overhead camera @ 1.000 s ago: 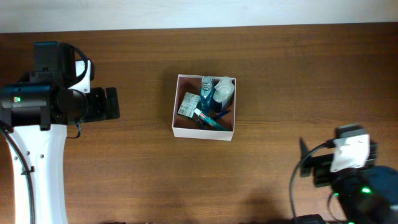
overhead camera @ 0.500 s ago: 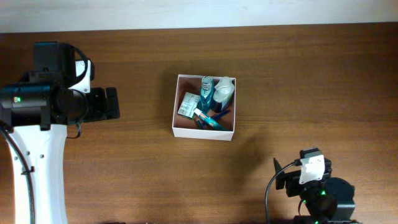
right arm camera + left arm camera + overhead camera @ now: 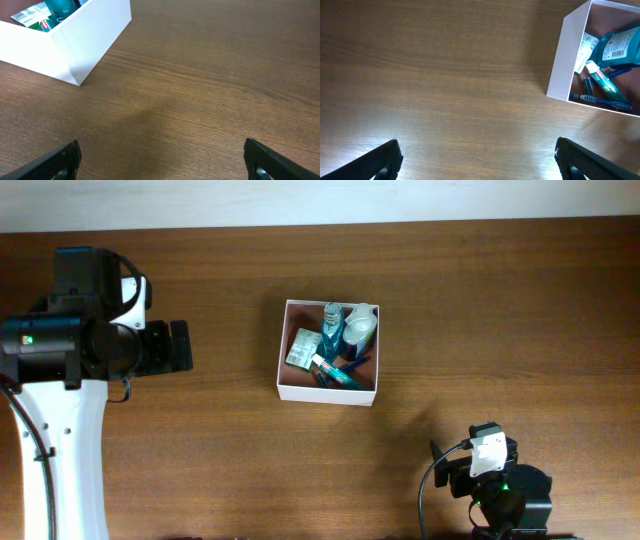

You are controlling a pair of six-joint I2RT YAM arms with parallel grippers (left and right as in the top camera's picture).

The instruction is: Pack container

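Note:
The container (image 3: 290, 392), a square white-walled box with a pinkish-brown inside, stands mid-table and holds a blue bottle (image 3: 332, 330), a white cup (image 3: 361, 326), a green-white packet (image 3: 302, 347), a toothpaste tube and a blue razor. It also shows in the left wrist view (image 3: 564, 60) and the right wrist view (image 3: 87, 35). My left gripper (image 3: 180, 346) is open and empty, well left of the container; its fingertips frame bare wood (image 3: 477, 160). My right gripper (image 3: 440, 463) is open and empty near the front edge, right of the container; it frames bare wood (image 3: 162, 160).
The brown wood table (image 3: 500, 310) has a pale wall along its far edge. The left arm's white base (image 3: 55, 450) rises at the left side. The right arm (image 3: 505, 495) is folded low at the front right.
The right arm has pulled back toward the front edge and shifted left, folding down. The left arm and the container's contents have not moved.

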